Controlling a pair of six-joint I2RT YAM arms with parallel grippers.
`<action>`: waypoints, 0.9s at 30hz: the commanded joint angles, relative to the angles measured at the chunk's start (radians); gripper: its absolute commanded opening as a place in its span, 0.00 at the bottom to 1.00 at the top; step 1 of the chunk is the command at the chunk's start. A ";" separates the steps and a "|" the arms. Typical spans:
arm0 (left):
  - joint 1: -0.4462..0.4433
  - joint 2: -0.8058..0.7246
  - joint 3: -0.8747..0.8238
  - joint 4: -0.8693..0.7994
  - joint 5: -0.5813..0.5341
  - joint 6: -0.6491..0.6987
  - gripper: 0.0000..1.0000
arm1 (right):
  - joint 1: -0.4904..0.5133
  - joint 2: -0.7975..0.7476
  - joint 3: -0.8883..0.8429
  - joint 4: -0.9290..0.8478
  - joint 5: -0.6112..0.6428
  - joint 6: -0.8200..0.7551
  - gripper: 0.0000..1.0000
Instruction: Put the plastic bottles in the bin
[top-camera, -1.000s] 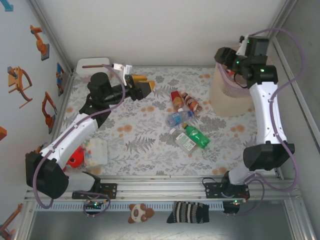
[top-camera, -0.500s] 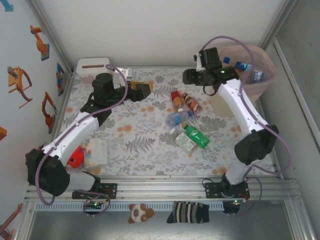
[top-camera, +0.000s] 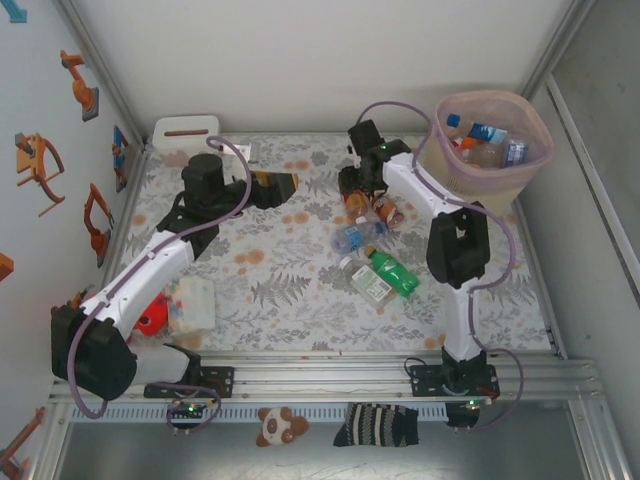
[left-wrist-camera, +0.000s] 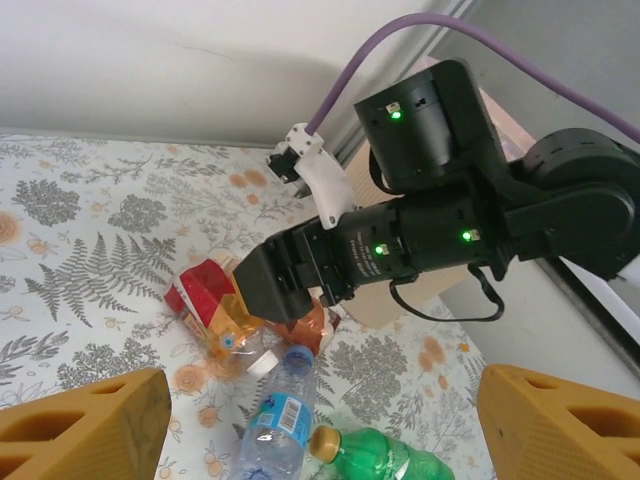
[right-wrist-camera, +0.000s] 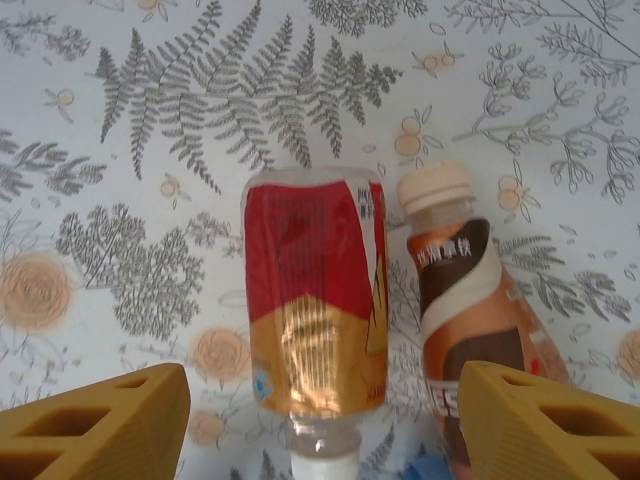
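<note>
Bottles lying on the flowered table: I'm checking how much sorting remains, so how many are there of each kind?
red-label bottle: 1
brown-label bottle: 1
clear bottle with blue label: 1
green bottle: 1
clear bottle with pale label: 1
Total: 5
The ones already inside the bin are too jumbled to count and are left out.

We see a matt printed cloth (right-wrist-camera: 200, 90) under glossy clear plastic bottles (right-wrist-camera: 315, 300), one wrapped in a shiny, creased red film label (right-wrist-camera: 310, 250), a thin translucent pink plastic bag (top-camera: 545, 135) over the smooth matt beige bin (top-camera: 505, 178), glossy black plastic on an arm casing (left-wrist-camera: 430, 245), and dull brushed metal rails (top-camera: 320, 365).
</note>
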 joint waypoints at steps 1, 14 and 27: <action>0.008 -0.033 -0.013 -0.016 -0.015 0.004 0.79 | 0.003 0.058 0.076 -0.013 0.027 0.000 0.70; 0.016 -0.040 -0.041 -0.005 -0.031 -0.042 0.79 | 0.004 0.229 0.165 0.025 0.022 0.007 0.71; 0.021 -0.021 -0.047 0.001 -0.049 -0.069 0.79 | 0.005 0.257 0.169 0.049 0.051 0.016 0.64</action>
